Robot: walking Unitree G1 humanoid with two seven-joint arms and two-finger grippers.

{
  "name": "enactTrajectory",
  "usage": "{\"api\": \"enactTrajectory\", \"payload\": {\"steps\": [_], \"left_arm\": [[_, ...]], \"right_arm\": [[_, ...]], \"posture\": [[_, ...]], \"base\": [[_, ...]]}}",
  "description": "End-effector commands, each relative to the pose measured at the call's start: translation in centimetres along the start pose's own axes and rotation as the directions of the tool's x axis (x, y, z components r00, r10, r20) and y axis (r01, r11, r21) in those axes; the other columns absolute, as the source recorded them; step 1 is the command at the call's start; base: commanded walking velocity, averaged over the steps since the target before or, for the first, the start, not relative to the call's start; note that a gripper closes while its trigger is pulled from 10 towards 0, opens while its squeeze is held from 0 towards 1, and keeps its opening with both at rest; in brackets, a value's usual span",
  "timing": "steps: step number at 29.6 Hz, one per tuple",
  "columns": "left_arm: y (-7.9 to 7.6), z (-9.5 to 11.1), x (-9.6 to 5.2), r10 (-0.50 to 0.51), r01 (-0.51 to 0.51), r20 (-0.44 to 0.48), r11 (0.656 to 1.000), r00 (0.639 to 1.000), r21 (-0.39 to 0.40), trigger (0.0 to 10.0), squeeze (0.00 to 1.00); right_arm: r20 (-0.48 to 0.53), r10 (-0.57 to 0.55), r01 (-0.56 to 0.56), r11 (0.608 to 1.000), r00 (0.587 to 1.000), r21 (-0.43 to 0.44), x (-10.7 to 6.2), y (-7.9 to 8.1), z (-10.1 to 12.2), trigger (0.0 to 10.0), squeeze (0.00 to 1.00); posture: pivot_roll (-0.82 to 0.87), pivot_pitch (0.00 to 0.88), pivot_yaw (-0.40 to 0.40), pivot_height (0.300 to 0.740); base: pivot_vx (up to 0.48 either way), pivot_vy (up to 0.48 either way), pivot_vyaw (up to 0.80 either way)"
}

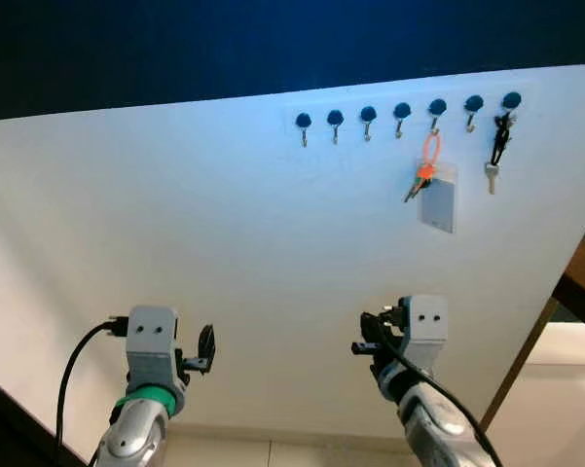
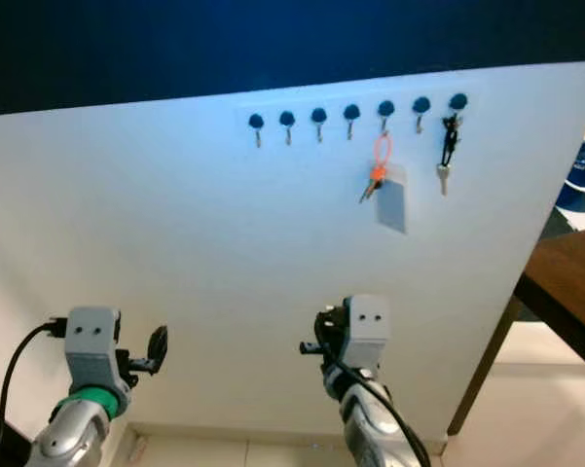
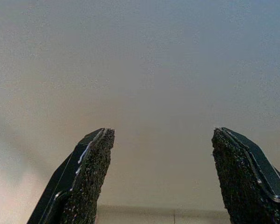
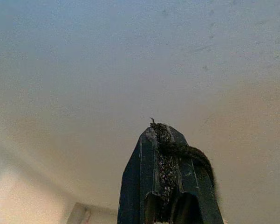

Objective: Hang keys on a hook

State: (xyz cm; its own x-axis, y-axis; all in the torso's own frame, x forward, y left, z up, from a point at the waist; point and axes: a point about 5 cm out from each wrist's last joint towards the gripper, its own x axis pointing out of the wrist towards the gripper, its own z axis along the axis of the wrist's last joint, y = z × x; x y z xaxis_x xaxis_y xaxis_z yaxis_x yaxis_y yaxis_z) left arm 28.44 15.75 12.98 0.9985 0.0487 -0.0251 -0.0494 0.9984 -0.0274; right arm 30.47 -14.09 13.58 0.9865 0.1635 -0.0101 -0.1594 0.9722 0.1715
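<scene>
A row of several blue-knobbed hooks (image 1: 401, 114) runs along the white wall (image 1: 224, 224). One key set with an orange loop (image 1: 429, 156) and a white card (image 1: 439, 202) hangs from a hook near the right end. A black key bunch (image 1: 500, 141) with a silver key hangs from the rightmost hook. Well below the hooks, my left gripper (image 1: 204, 350) is open and empty, its pads (image 3: 95, 175) wide apart. My right gripper (image 1: 367, 341) is held low under the orange key set, and its fingers (image 4: 165, 154) are pressed shut with nothing seen between them.
A dark blue band (image 1: 273, 39) tops the wall. At the right, a brown wooden table (image 2: 565, 282) juts past the wall's edge, with a blue container (image 2: 584, 170) behind it. Pale floor tiles (image 1: 273, 452) show at the wall's foot.
</scene>
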Motion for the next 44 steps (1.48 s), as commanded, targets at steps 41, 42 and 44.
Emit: {"api": "enactTrajectory", "payload": {"steps": [41, 42, 44], "left_arm": [[0.5, 0.3, 0.2, 0.026, -0.02, 0.078, 0.998, 0.997, -0.065, 10.0, 0.0], [0.6, 0.4, 0.3, 0.026, -0.021, 0.08, 0.998, 0.996, -0.058, 10.0, 0.0], [0.6, 0.4, 0.3, 0.026, -0.021, 0.08, 0.998, 0.996, -0.058, 10.0, 0.0]], "right_arm": [[0.035, -0.009, 0.007, 0.999, 0.999, 0.047, 0.9, 1.0, 0.6, 10.0, 0.0], [0.035, -0.009, 0.007, 0.999, 0.999, 0.046, 0.9, 1.0, 0.6, 10.0, 0.0], [0.035, -0.009, 0.007, 0.999, 0.999, 0.046, 0.9, 1.0, 0.6, 10.0, 0.0]], "posture": [[-0.27, 0.025, 0.213, 0.74], [-0.27, 0.025, 0.213, 0.74], [-0.27, 0.025, 0.213, 0.74]], "base": [[0.0, -0.059, -0.19], [0.0, 0.0, 0.0], [0.0, 0.0, 0.0]]}}
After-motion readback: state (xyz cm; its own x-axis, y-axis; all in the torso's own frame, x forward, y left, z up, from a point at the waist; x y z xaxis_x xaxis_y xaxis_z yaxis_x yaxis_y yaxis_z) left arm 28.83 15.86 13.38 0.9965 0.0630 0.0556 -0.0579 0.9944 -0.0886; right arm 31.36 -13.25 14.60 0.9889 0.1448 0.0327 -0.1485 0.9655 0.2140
